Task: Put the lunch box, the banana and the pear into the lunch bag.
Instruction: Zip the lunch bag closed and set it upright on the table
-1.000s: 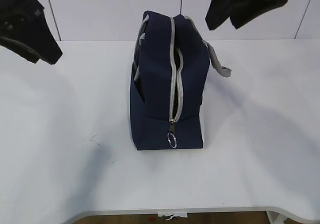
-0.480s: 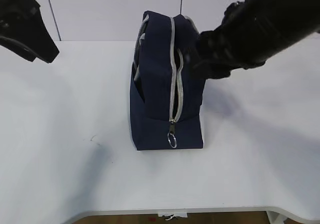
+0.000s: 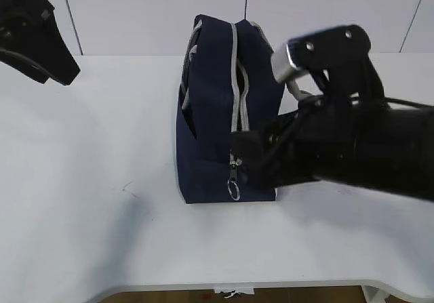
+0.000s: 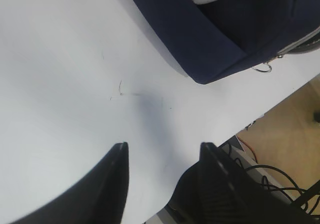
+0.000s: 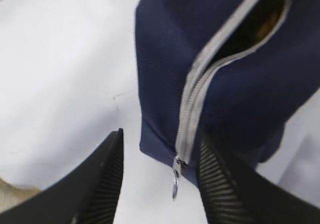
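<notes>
The navy lunch bag (image 3: 207, 123) stands upright mid-table, its grey zipper (image 3: 235, 79) gaping along the top. The slider and ring pull (image 3: 234, 192) hang at the near end. My right gripper (image 3: 239, 160) is low at that end; in the right wrist view it (image 5: 161, 136) is open, and the ring pull (image 5: 175, 186) dangles untouched between its fingers below the lunch bag (image 5: 165, 68). A yellowish-brown patch (image 5: 265, 29) shows through the gap; I cannot tell what it is. My left gripper (image 3: 57, 76) hovers far left, open (image 4: 165, 145) and empty. Lunch box, banana and pear are hidden.
The white table (image 3: 88, 201) carries only the bag. Its front edge (image 4: 235, 131) runs close to my left gripper, with floor and cables (image 4: 280, 179) beyond. A grey handle (image 3: 295, 86) droops on the bag's right side behind my right arm.
My right arm has swung down from the top right to the bag's near end, bringing its open fingers around the ring pull. The left arm has barely moved.
</notes>
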